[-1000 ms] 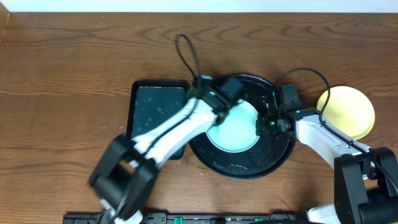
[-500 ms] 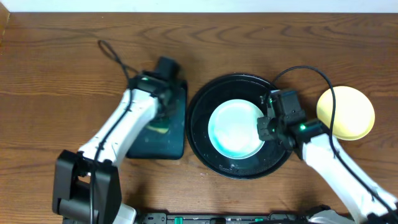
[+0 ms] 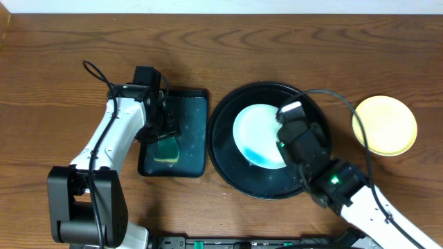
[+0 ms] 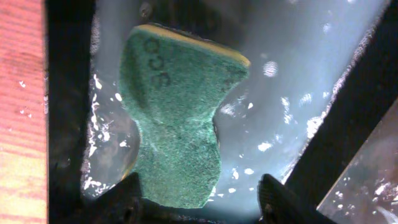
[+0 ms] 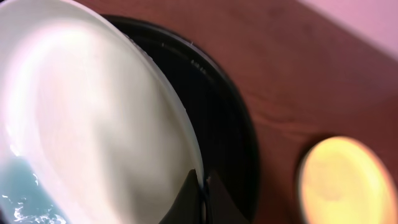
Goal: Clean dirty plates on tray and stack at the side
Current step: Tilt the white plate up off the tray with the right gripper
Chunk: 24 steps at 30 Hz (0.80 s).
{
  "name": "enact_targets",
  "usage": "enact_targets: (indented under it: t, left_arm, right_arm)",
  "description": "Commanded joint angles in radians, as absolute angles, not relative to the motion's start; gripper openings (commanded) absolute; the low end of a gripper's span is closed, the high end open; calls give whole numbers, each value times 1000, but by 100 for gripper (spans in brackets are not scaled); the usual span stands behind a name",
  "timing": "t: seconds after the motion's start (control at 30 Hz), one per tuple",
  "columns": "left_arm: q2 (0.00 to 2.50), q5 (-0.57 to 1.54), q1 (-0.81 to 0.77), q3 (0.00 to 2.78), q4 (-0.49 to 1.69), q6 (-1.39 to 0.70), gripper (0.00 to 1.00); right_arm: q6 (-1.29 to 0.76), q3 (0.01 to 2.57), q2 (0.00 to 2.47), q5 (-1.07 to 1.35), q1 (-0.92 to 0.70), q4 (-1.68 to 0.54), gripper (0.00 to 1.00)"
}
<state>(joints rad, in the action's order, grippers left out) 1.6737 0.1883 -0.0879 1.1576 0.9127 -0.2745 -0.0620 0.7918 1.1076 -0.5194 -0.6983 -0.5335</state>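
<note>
Over black tray (image 3: 228, 169), right gripper (image 5: 202, 191) pinches white plate (image 3: 252, 131) by rim; at 9 o'clock, left gripper (image 4: 202, 190) gapes empty above sponge (image 4: 177, 124).

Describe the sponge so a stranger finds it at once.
Left of the large round black tray sits a smaller rectangular dark-teal tray. The sponge lies on its wet floor, toward the near end. Nothing else in view is a pinched-waist green scouring block with a yellow edge.
</note>
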Motion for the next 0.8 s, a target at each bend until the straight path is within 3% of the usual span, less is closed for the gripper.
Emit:
enact_targets:
  t: [0.0,0.43,0.6,0.77]
  left_arm:
    - [1666,218,-85,1166,924,-255,68]
    - [1518,229,-85,1167,1024,-237,69]
    - [1483,228,-85,1167,1024,-237,82]
    - [1483,228,-85,1167,1020,-248,82]
  right_arm:
    - [9,818,1088,-737,-765,-532,1]
    - [58,819,1084,-1015,-1045,-531,1]
    - [62,819,1084,-1053,-1071,-531,1]
    - [72,819,1084,-1058,-1075,-522,1]
